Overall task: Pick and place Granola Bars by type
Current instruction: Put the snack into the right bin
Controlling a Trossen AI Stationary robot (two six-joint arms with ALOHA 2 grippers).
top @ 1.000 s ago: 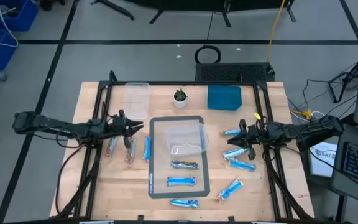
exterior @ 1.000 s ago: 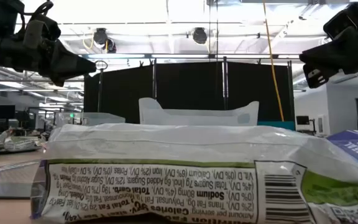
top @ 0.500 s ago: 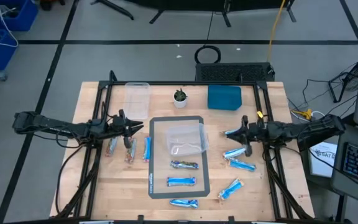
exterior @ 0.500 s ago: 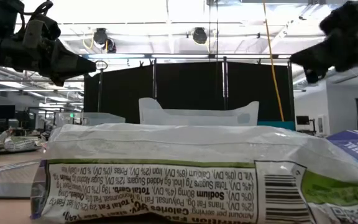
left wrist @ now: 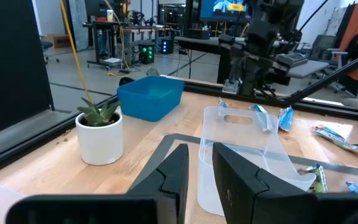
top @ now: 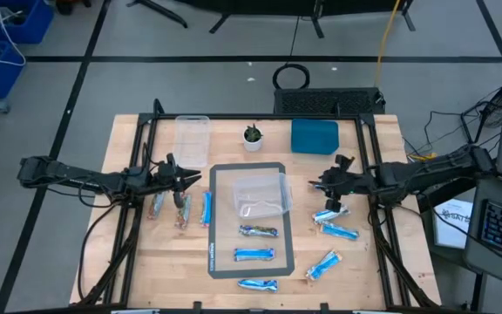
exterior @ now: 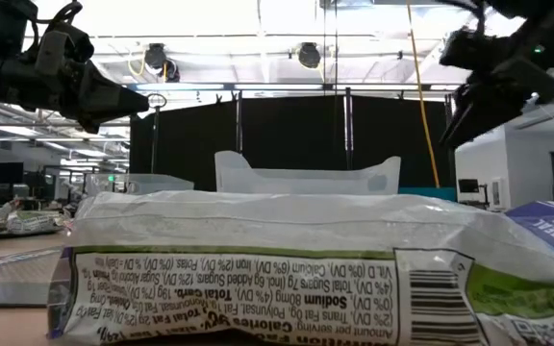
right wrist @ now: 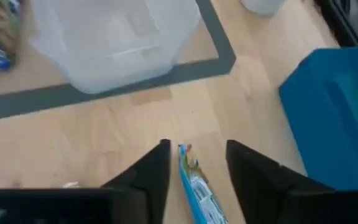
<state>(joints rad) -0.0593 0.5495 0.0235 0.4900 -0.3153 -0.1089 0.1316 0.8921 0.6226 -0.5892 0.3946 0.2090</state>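
Granola bars lie scattered on the wooden table. Several blue ones lie at the right (top: 338,231), two on the grey mat (top: 254,254), one just off its near edge, and three at the left (top: 181,214). My right gripper (top: 319,185) hangs over one blue bar (right wrist: 194,186) beside the mat's right edge. It is open, with one finger on either side of the bar, which lies flat on the wood; whether they touch it I cannot tell. My left gripper (top: 194,179) waits above the left bars. A narrow gap shows between its fingers (left wrist: 201,168), with nothing in it.
A clear tub (top: 260,196) stands on the grey mat (top: 220,262), and another (top: 193,139) stands at the far left. A small potted plant (top: 252,136) and a blue bin (top: 314,137) sit at the far edge. One bar's wrapper (exterior: 287,269) fills the low view's foreground.
My right gripper has gone toward the table's left and a little toward the far edge, over the blue bar beside the mat. It has tipped its fingers downward and opened. The bars and my left arm have kept still.
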